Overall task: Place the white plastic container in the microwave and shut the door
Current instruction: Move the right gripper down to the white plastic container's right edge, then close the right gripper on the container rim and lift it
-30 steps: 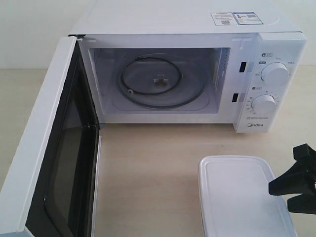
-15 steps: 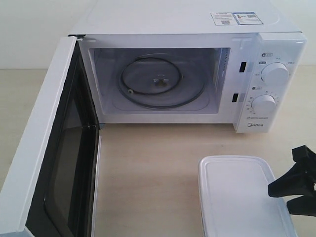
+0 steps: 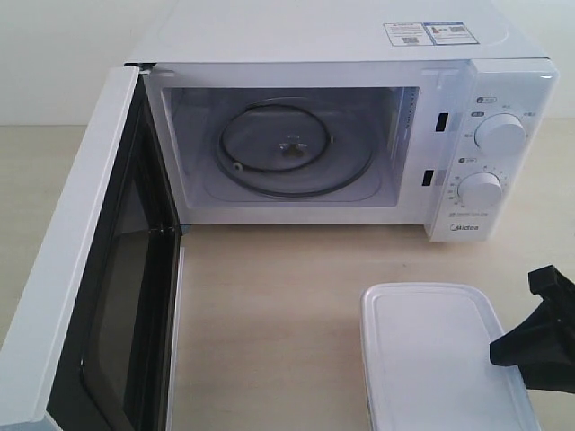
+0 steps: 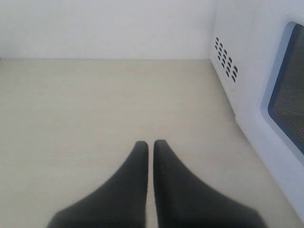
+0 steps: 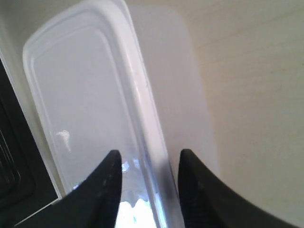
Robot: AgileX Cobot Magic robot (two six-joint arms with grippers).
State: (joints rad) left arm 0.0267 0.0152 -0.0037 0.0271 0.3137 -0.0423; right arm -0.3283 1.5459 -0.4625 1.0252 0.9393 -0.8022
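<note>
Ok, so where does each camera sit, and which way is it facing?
Exterior: in front and above, facing the open microwave; only the right end effector shows.
Left wrist: on the left arm, looking along the table beside the door; the shut left end effector shows.
Right wrist: on the right arm, looking down on the white plastic container, end effector open.
Shared: exterior and right wrist both show that container.

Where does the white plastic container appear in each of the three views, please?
Exterior view: white plastic container at lower right.
Left wrist view: not in it.
Right wrist view: its long rim runs between the fingers of the open right hand.
Shared landmark: the open door, visible in all three.
</note>
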